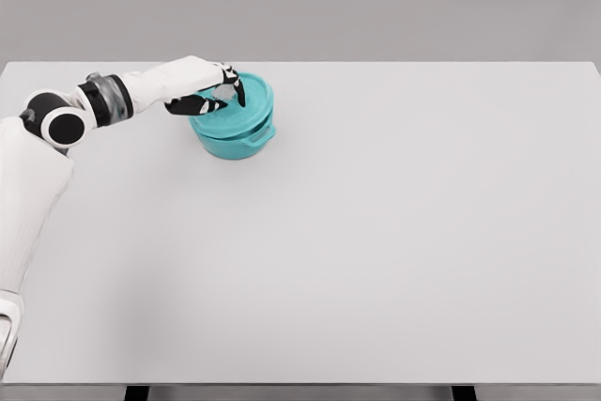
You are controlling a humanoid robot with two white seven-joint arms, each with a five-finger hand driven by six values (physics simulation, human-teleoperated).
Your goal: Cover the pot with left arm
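Here, at the far left, the white left arm comes in from the picture's edge and reaches across the table toward its far left part, where the left hand sits over the teal pot. The dark fingers are curled down around something pale at the centre of the lid, probably its knob, so the hand reads as grasping the lid, though the knob itself is too hidden to be sure. The lid looks seated on the pot or very nearly so, with its rim lying along the pot's rim; a small handle lug shows at the pot's near right side. I judge the covering to be almost done, with letting go the step that remains. The risk lies there: if the lid sits slightly off centre or tilted, opening the fingers could let it slip or rock, and a hand lifting away with a finger caught under the knob could drag the lid off again or nudge the light pot sideways. To the right the table runs on to its far edge, and no right arm shows
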